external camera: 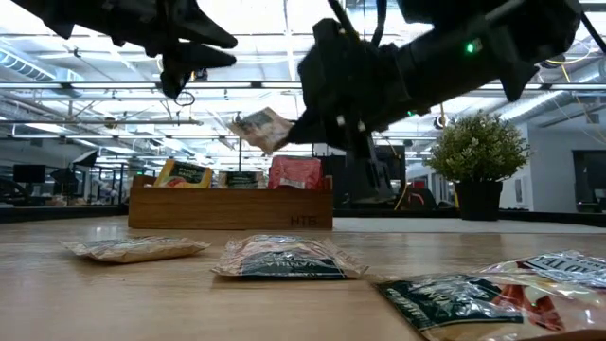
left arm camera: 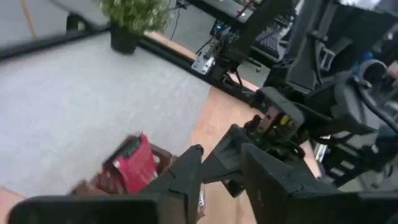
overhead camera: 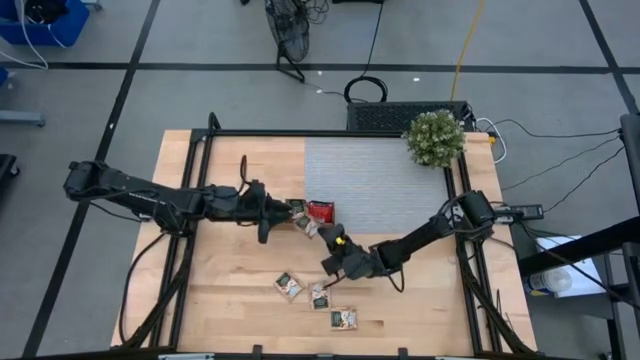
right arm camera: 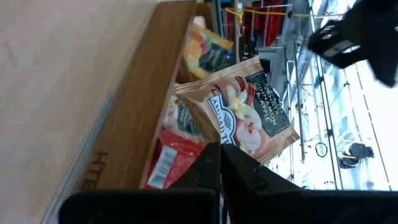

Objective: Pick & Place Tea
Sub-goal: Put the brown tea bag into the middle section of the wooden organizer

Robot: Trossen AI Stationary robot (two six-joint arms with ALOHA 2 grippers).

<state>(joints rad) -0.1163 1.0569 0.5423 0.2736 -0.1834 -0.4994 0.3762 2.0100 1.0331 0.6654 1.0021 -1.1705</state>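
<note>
Two grippers at work: left gripper [overhead camera: 290,212], jaws parted, empty, beside wooden tray [external camera: 230,209]; right gripper [right arm camera: 219,163], pinched on apple-print tea sachet [right arm camera: 245,112], raised short of tray for handing to left gripper. Three sachets [overhead camera: 318,295] behind on table, awaiting pickup.

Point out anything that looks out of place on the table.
Three tea sachets lie loose and askew on the bare wood, apart from the wooden tray that holds the others. The right gripper is shut on another sachet, tilted in the air near the tray.
</note>
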